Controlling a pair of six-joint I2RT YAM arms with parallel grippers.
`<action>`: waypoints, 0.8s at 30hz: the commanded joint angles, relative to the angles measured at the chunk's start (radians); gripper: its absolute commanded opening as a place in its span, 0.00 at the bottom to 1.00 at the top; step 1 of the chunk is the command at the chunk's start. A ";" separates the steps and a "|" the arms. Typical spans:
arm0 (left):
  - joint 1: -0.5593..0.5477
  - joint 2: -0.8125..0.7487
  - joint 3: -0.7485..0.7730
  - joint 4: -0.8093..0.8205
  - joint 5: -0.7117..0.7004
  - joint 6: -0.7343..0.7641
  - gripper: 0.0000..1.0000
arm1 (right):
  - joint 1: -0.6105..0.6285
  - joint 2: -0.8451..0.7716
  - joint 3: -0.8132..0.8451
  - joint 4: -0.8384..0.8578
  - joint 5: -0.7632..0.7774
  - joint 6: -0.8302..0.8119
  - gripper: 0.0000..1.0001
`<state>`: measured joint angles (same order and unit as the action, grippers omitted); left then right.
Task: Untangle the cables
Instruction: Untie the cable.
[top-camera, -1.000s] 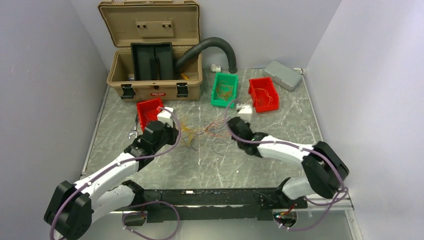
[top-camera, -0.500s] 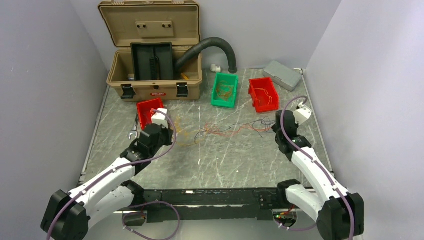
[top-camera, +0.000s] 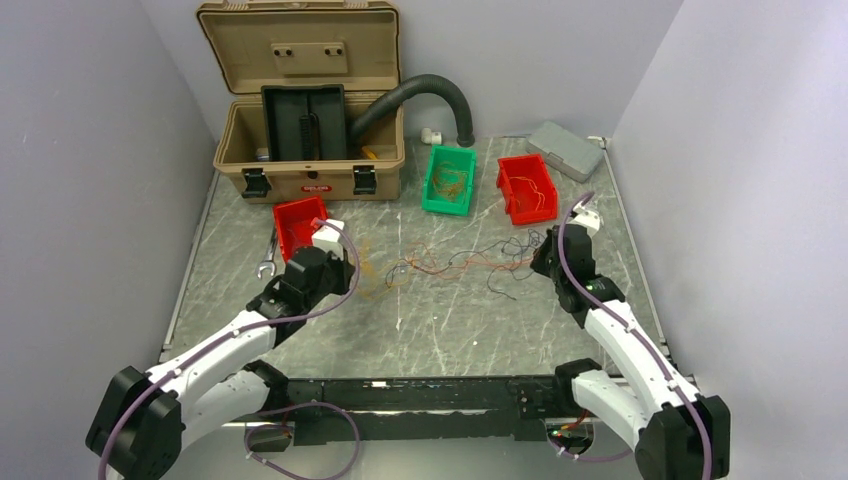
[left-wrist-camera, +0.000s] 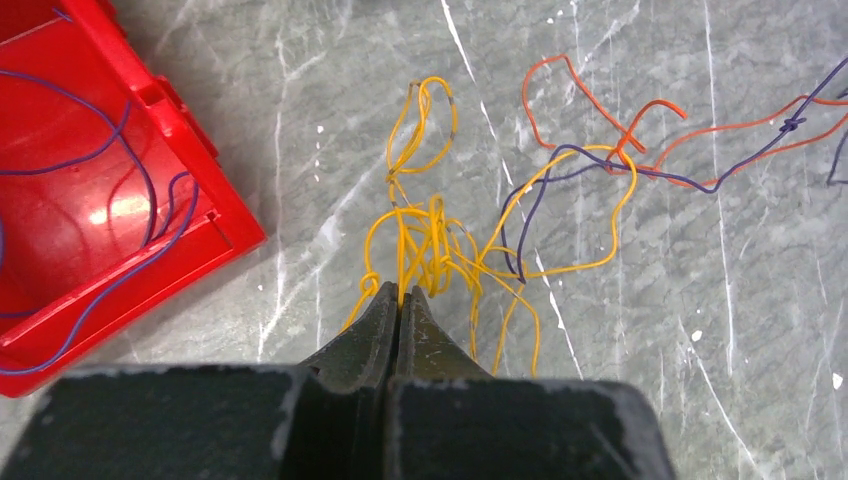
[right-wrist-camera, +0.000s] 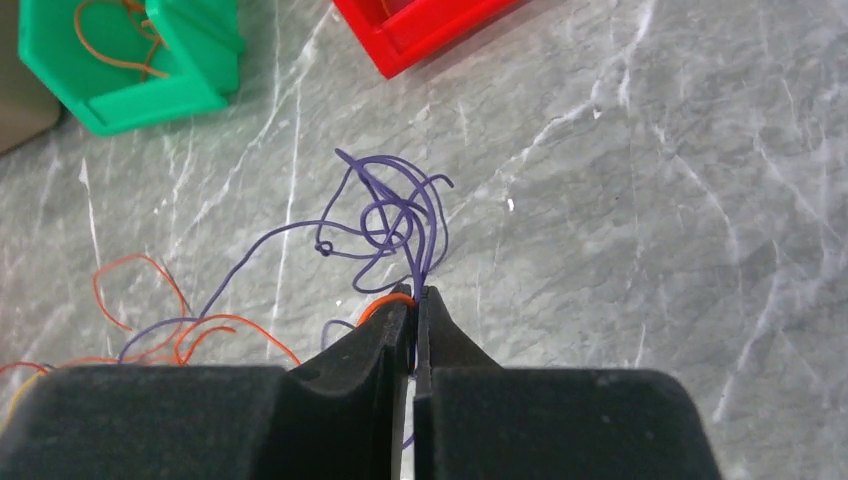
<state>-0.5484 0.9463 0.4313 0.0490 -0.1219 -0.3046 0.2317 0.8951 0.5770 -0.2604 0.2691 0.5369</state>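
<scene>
Your table (top-camera: 440, 330) is a grey, white-veined slab. At its far edge you have an open tan case (top-camera: 310, 178) on the left, a black corrugated hose (top-camera: 420, 92) arching from it down to the surface, then a green bin (top-camera: 449, 190), a red bin (top-camera: 526, 190) and a grey box (top-camera: 565, 150) in the right corner. Nearer you, a second red bin (top-camera: 297, 224) sits just in front of the case with a small metal wrench (top-camera: 267, 264) beside it, and the cables (top-camera: 450, 262) sprawl thinly across the middle.

Grey marbled table (top-camera: 450, 325) between plain pale walls (top-camera: 90, 150)
</scene>
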 joint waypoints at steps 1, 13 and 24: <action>0.005 0.020 0.028 0.051 0.060 0.022 0.00 | 0.000 0.027 0.033 0.031 -0.114 -0.050 0.27; 0.005 0.018 0.023 0.064 0.083 0.030 0.00 | -0.001 0.138 0.036 0.035 -0.143 -0.050 0.66; 0.005 0.010 0.021 0.063 0.092 0.029 0.00 | -0.001 0.419 0.129 0.038 -0.010 0.111 0.91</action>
<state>-0.5484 0.9707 0.4313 0.0666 -0.0486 -0.2893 0.2321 1.2545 0.6571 -0.2558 0.2035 0.5568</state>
